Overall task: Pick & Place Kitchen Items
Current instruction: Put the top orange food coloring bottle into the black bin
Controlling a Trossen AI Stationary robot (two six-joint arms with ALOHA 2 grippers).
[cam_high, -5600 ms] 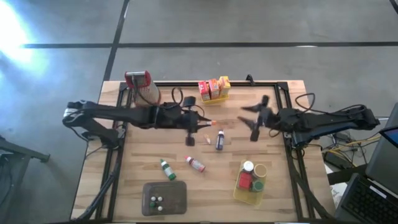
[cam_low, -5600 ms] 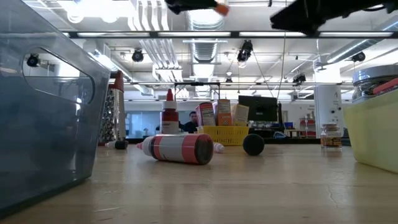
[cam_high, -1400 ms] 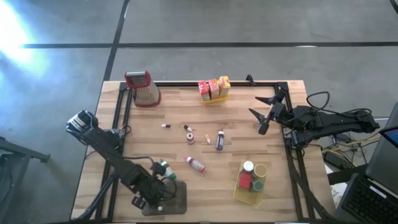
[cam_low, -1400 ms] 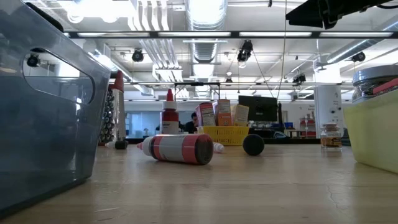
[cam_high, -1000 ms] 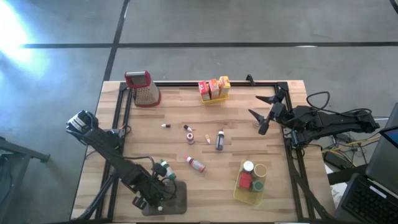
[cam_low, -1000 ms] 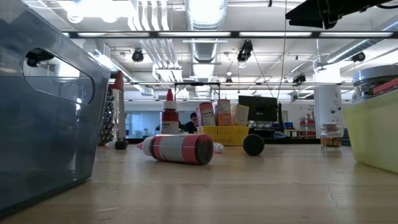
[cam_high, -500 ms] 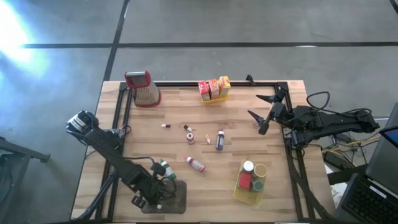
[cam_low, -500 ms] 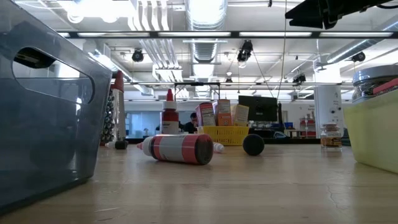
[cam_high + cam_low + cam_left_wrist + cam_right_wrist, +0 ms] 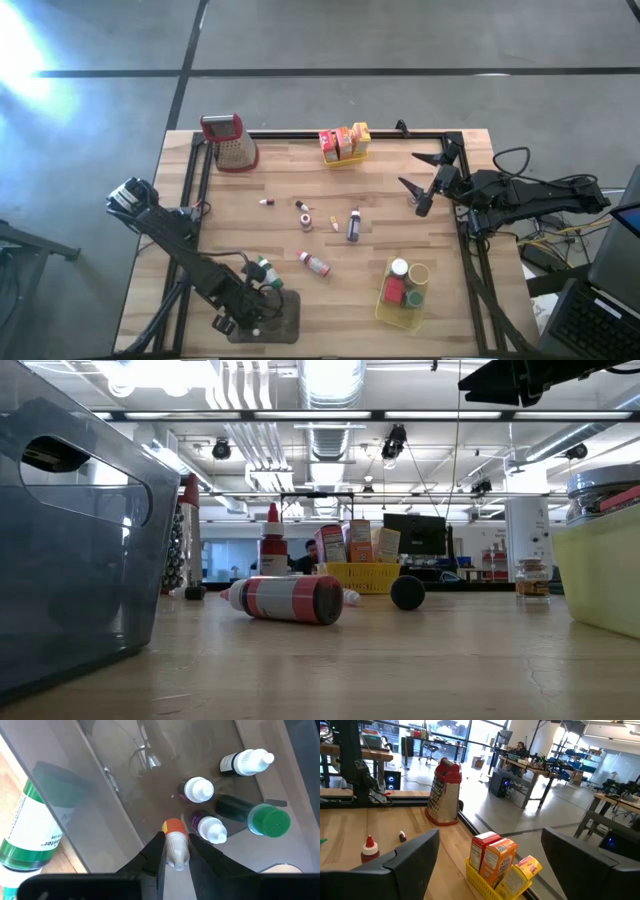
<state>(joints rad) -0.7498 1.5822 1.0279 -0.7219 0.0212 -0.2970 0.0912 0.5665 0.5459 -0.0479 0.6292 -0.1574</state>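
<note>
My left gripper (image 9: 250, 316) hangs over the grey tray (image 9: 283, 322) at the table's near left, pointing steeply down into it, shut on a tiny white-capped bottle (image 9: 175, 845). Several small bottles, white-capped (image 9: 198, 790) and green-capped (image 9: 262, 818), lie on the tray's floor. A green-labelled bottle (image 9: 27, 835) lies on the table just outside the tray wall. A red-and-white bottle (image 9: 314, 263) and a dark bottle (image 9: 353, 224) lie on their sides mid-table. My right gripper (image 9: 425, 180) hovers open and level at the far right, holding nothing. My left gripper pinches the little bottle's white cap (image 9: 176, 854) between its two fingers, coming from above and slanting steeply down. The bottle lies along the fingers, its orange body (image 9: 173, 826) past the fingertips toward the tray floor. Whether the body touches the floor cannot be told.
A metal grater (image 9: 230, 142) stands at the far left corner. A yellow basket (image 9: 343, 158) with small boxes sits at the far edge; another yellow basket (image 9: 384, 308) with jars sits near right. Tiny bottles (image 9: 303, 215) are scattered mid-table.
</note>
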